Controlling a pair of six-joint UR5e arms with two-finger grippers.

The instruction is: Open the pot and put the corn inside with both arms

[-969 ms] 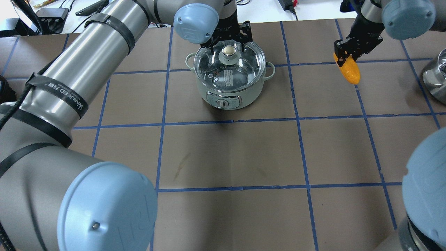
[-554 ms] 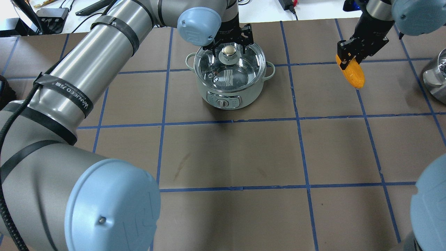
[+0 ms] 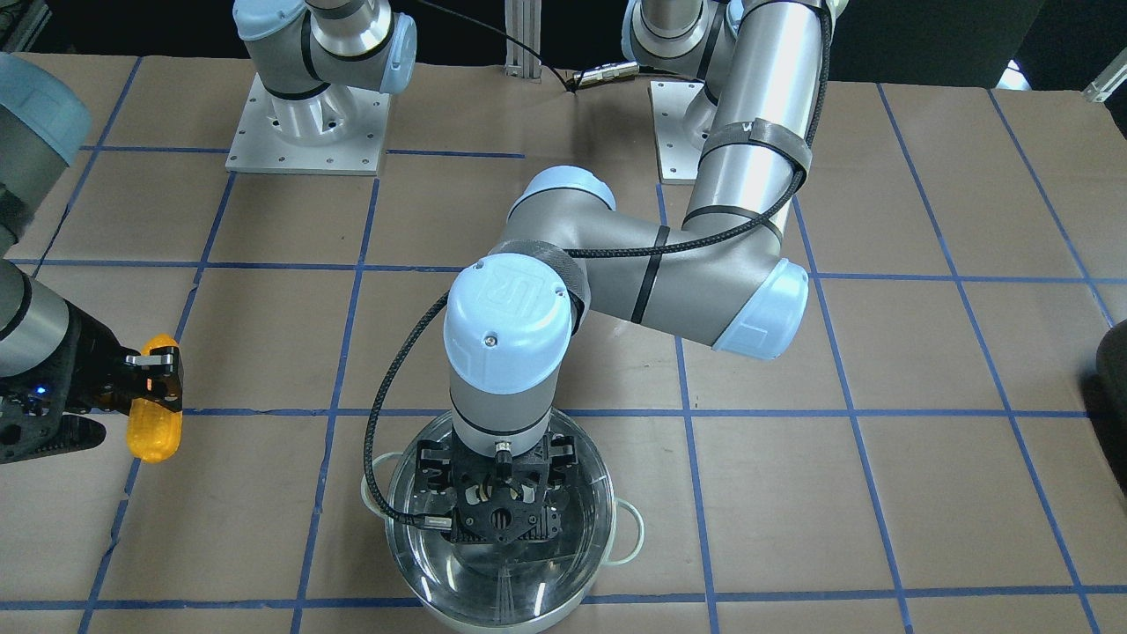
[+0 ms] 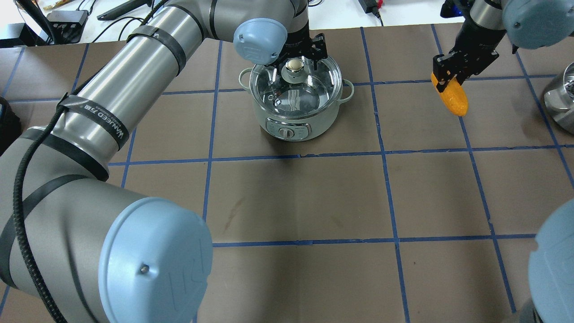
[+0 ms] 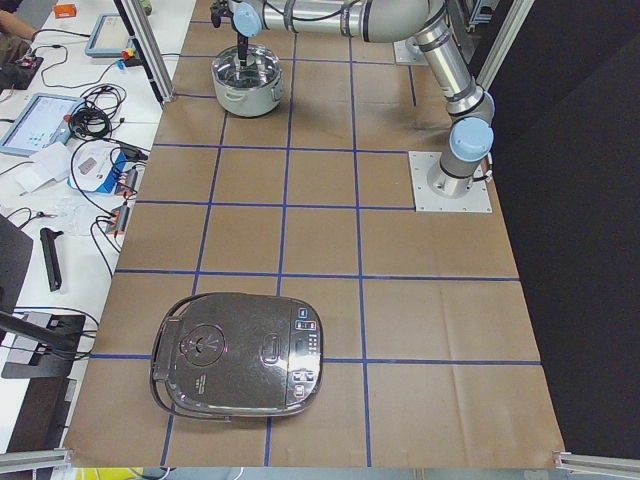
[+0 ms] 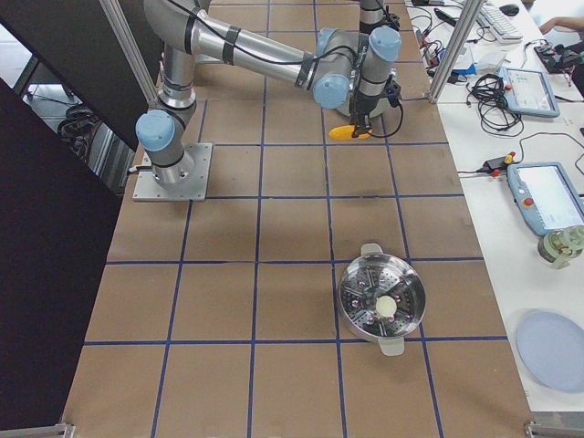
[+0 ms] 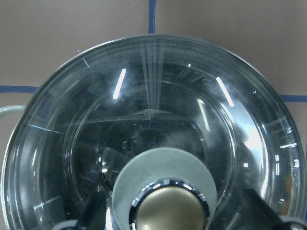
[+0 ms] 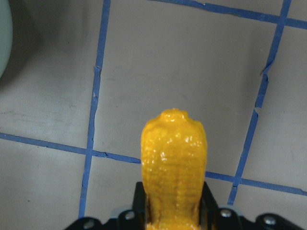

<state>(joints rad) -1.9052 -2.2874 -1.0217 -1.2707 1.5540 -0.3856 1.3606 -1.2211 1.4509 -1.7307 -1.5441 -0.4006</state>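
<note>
Left pincer [image 4: 296, 57], spread wide, straddles the knob [image 4: 293, 65] of the glass lid [image 4: 309, 96], apparently without touching it; the lid sits closed on the pot [image 4: 296, 123]. Right pincer [image 4: 448, 77] is clamped on the corn [image 4: 454, 99], held above the desk [image 4: 296, 202], well to the pot's right. We judge that the grasp should be centred on the knob, followed by a straight lift. The pot stands near the desk's far edge, with bare desk to either side; a steel vessel [image 4: 560, 101] occupies the right margin.
</note>
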